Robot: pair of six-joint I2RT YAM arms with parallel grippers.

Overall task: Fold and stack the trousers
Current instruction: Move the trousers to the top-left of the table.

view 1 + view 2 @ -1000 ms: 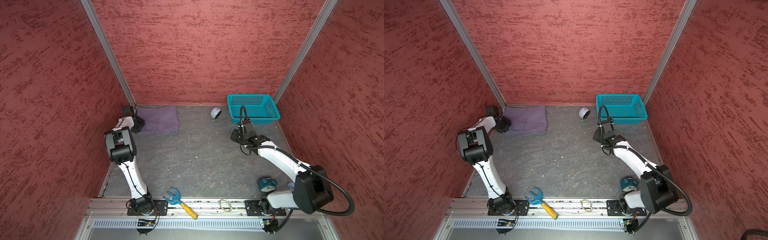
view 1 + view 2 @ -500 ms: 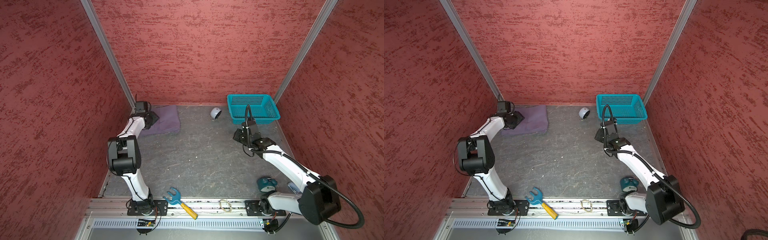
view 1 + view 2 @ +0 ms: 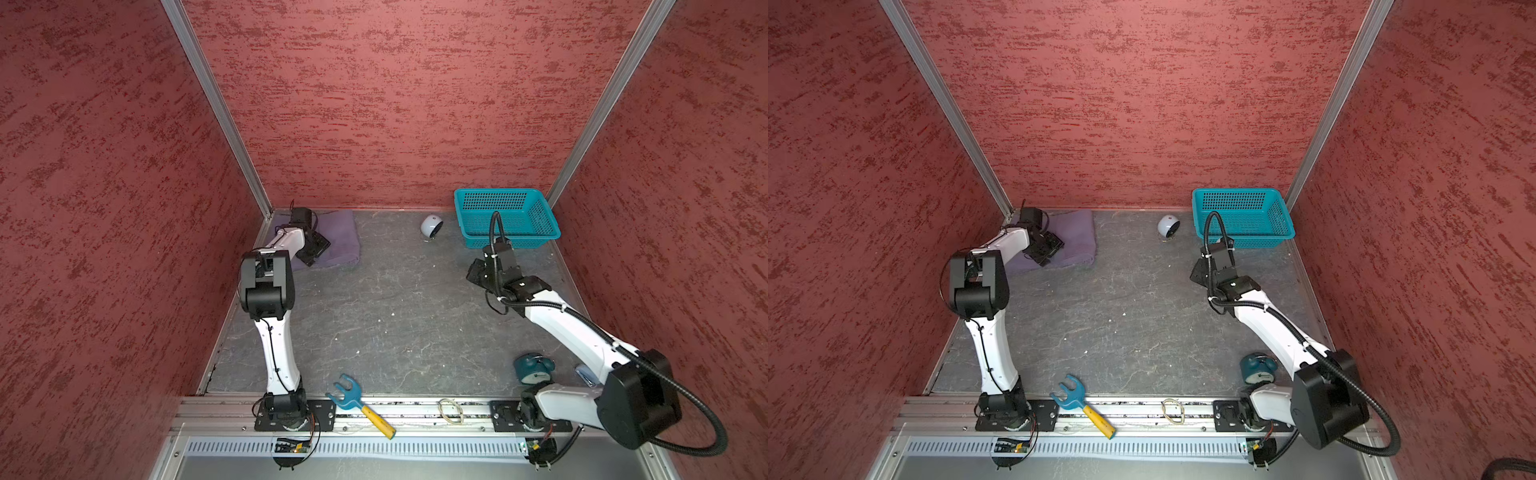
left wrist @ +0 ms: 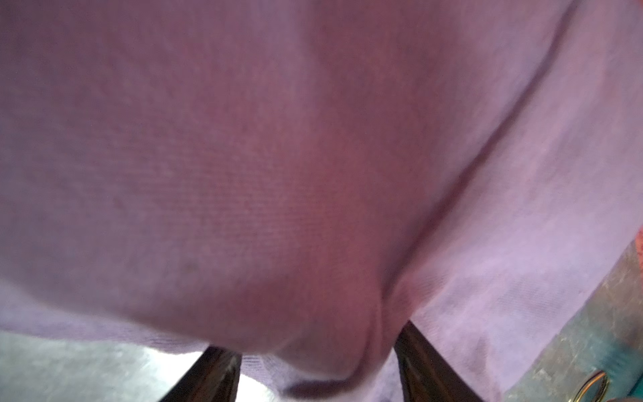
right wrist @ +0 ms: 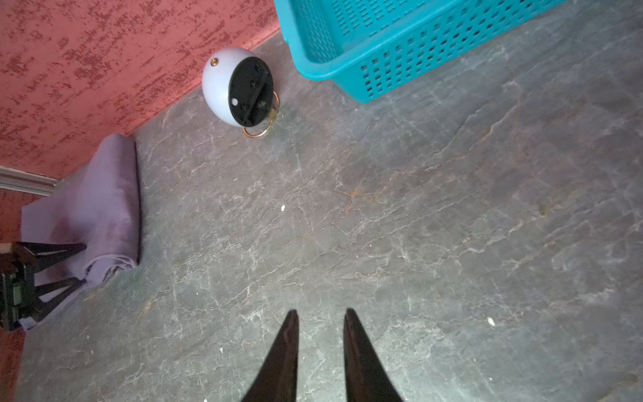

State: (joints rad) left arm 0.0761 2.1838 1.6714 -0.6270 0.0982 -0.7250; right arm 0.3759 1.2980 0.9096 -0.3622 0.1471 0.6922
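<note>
Your trousers (image 3: 338,241) lie folded on the tabletop (image 3: 395,311), well apart from the basket (image 3: 509,241), beyond the white clock (image 3: 431,226) near it. Your left jaws stand wide on the trousers' side away from the basket, with cloth between them. Your right jaws, near the basket's front, are narrow and empty.

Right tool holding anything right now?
No: in the right wrist view the right tool has its fingertips apart, with only the grey tabletop showing between them.
</note>
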